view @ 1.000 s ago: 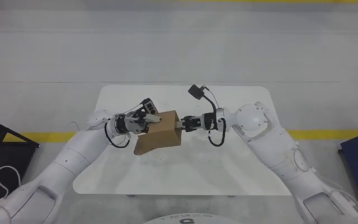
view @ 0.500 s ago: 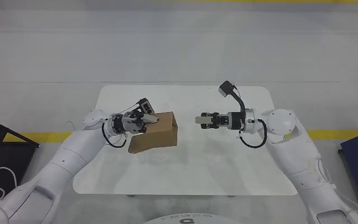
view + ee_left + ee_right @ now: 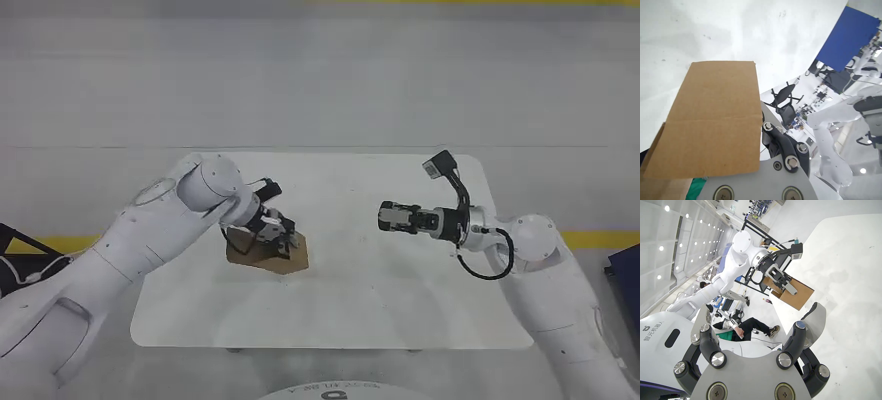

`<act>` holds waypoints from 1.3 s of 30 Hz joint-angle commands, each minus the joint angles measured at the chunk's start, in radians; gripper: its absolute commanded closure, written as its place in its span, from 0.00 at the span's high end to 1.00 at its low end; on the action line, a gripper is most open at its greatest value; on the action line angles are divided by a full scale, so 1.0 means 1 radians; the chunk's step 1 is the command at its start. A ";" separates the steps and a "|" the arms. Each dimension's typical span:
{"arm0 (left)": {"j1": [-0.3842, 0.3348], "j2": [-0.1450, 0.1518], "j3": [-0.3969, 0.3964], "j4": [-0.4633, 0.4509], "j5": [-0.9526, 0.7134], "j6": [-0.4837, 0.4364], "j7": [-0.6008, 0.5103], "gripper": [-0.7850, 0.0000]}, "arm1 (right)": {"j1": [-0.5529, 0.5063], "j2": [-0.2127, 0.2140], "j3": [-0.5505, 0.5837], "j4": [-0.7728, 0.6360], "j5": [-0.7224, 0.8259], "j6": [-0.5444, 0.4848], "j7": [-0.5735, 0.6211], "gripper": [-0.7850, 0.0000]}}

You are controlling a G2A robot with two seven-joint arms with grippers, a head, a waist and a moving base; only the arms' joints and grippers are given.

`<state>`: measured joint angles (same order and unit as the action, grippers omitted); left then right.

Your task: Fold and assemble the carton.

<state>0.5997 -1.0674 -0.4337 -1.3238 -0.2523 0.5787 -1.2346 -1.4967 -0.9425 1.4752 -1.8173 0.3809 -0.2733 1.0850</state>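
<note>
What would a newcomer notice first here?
The brown carton stands out at the left part of the white table, with the left gripper shut on one of its walls. Across the table, the right gripper hangs open and empty, pointing toward the carton but well apart from it.

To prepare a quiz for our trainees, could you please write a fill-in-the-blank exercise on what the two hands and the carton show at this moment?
1. The left hand grips a carton made of brown ____.
2. The right hand has its fingers spread ____.
3. The right hand is apart from the carton and holds ____.

Missing words: cardboard; open; nothing.
</note>
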 commanded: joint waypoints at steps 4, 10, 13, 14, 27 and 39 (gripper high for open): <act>-0.057 -0.043 0.127 0.020 0.040 0.009 0.002 1.00 | -0.018 0.003 0.013 -0.012 0.003 -0.003 0.007 1.00; -0.124 -0.100 0.264 0.105 0.013 0.014 0.007 1.00 | -0.018 0.004 0.004 -0.026 -0.014 0.009 0.004 1.00; -0.154 -0.122 0.259 0.120 -0.018 0.004 -0.002 1.00 | -0.020 0.004 -0.001 -0.033 -0.022 0.010 0.002 1.00; -0.165 -0.125 0.245 0.123 -0.039 0.002 -0.005 1.00 | -0.020 0.004 -0.002 -0.036 -0.026 0.011 0.002 1.00; 0.024 0.103 -0.126 0.172 -0.183 -0.296 0.005 1.00 | 0.084 -0.007 -0.145 -0.055 -0.199 0.228 -0.096 1.00; 0.609 0.350 -0.670 -0.048 -0.425 -0.749 0.004 1.00 | 0.328 -0.050 -0.519 -0.017 -0.606 0.564 -0.008 1.00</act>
<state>1.1373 -0.7276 -1.0550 -1.3465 -0.6486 -0.1114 -1.2535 -1.1966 -0.9880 0.9918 -1.8382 -0.1840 0.2617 1.0539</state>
